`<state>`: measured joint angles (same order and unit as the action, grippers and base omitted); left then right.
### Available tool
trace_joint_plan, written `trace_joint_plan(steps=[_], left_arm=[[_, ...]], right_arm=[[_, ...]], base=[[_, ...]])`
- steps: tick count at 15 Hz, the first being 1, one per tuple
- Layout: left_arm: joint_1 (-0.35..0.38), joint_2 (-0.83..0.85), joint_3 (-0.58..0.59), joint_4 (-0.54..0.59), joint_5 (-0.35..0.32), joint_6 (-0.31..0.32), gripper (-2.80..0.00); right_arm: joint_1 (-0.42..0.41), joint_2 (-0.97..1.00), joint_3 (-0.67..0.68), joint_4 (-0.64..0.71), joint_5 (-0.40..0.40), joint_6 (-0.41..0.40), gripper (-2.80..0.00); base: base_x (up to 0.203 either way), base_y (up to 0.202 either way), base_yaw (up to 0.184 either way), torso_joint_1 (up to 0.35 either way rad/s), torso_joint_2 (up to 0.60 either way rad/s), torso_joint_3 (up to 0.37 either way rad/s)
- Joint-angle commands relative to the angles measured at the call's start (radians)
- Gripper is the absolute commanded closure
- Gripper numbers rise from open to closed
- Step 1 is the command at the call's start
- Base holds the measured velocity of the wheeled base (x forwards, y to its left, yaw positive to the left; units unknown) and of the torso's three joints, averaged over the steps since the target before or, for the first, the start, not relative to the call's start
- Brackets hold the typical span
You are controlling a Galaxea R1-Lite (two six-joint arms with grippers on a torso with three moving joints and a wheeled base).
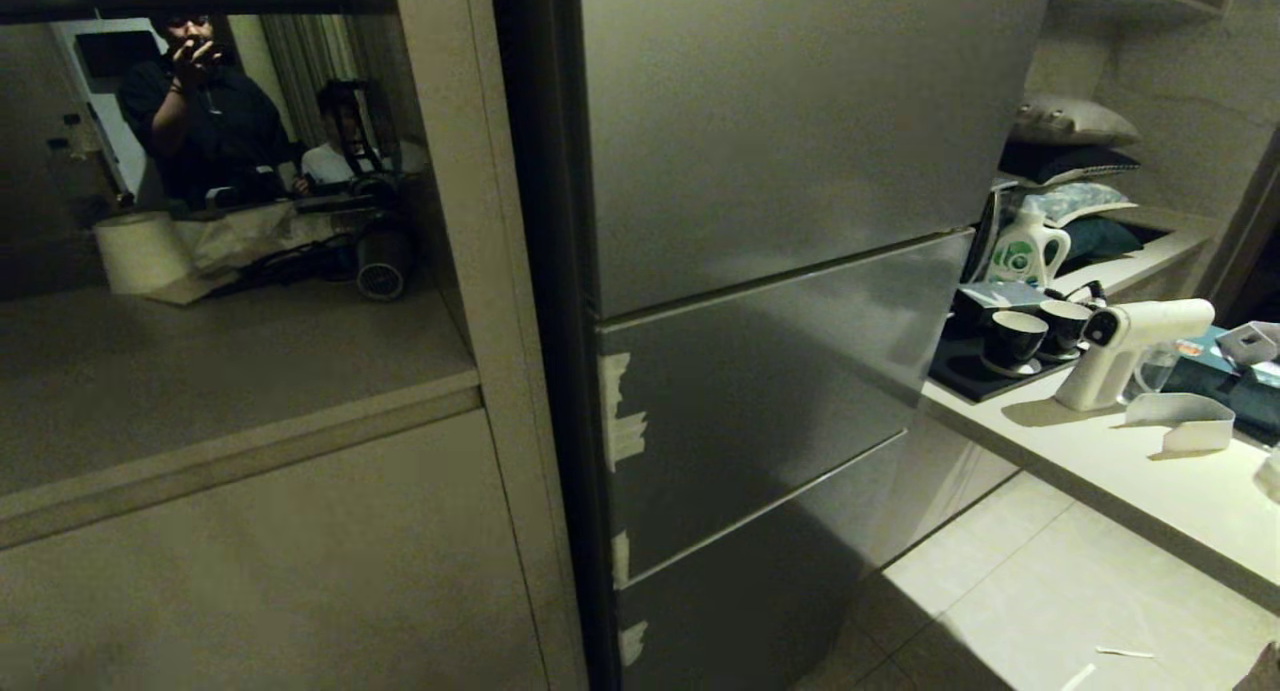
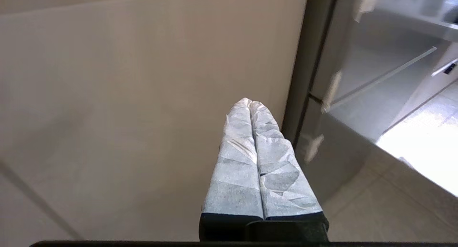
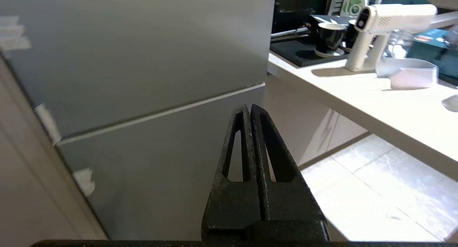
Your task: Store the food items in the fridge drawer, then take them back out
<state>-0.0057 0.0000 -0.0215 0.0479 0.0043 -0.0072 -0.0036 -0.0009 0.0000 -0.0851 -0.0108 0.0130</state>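
Brushed grey steel fills the middle of the head view: a tall fridge [image 1: 780, 301] with its upper door and the two lower fronts all closed, so the fridge drawer is hidden behind them and no food items show anywhere. Pale scraps of tape [image 1: 622, 423] cling to the left edge of the fronts. Left of the fridge stands a beige cabinet [image 1: 270, 561] with a recess whose back mirrors a person in dark clothes. To the right, a light counter [image 1: 1100, 451] carries a dark tray [image 1: 965, 371] with two black cups [image 1: 1014, 339], a white spray gun [image 1: 1130, 346] and, further back, what seems to be a green-labelled detergent bottle [image 1: 1025, 246]. Neither arm shows in the head view. The left claw [image 2: 250, 103], its fingers wrapped in whitish tape, is pressed together and empty, facing the cabinet panel beside the fridge edge. The right claw [image 3: 248, 107], bare black, is likewise closed on nothing, pointing at the fridge's lower front near the counter.
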Motion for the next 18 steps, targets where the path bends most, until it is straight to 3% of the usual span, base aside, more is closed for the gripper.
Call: trace_joint_plan(steps=[1,5,9,12,14,18], left_arm=[[0.0,0.0,0.0,0.0,0.001,0.0,0.0],[0.0,0.001,-0.001,0.0,0.0,0.009,0.0],[-0.002,0.071,-0.152,0.009,-0.073,0.032,0.0],[-0.024,0.369,-0.234,-0.019,-0.13,-0.008,0.0],[-0.048,0.588,-0.255,-0.097,-0.176,-0.026,0.0],[-0.07,1.045,-0.278,-0.419,-0.224,-0.05,0.0]], right_arm=[[0.001,0.001,0.031,-0.001,0.0,0.001,0.0],[0.001,0.001,0.031,-0.001,0.0,0.001,0.0],[0.001,0.001,0.031,-0.001,-0.001,0.001,0.0],[0.0,0.001,0.031,-0.001,0.0,0.001,0.0],[-0.001,0.001,0.031,-0.001,0.0,0.002,0.0],[0.001,0.001,0.031,-0.001,0.0,0.001,0.0]], base=[[-0.192,0.0,0.001,0.002,0.01,0.002],[-0.074,0.0,0.0,-0.003,0.0,0.002],[0.0,0.0,0.0,0.0,0.0,0.0],[0.0,0.0,0.0,0.0,0.0,0.0],[0.0,0.0,0.0,0.0,0.0,0.0],[0.0,0.0,0.0,0.0,0.0,0.0]])
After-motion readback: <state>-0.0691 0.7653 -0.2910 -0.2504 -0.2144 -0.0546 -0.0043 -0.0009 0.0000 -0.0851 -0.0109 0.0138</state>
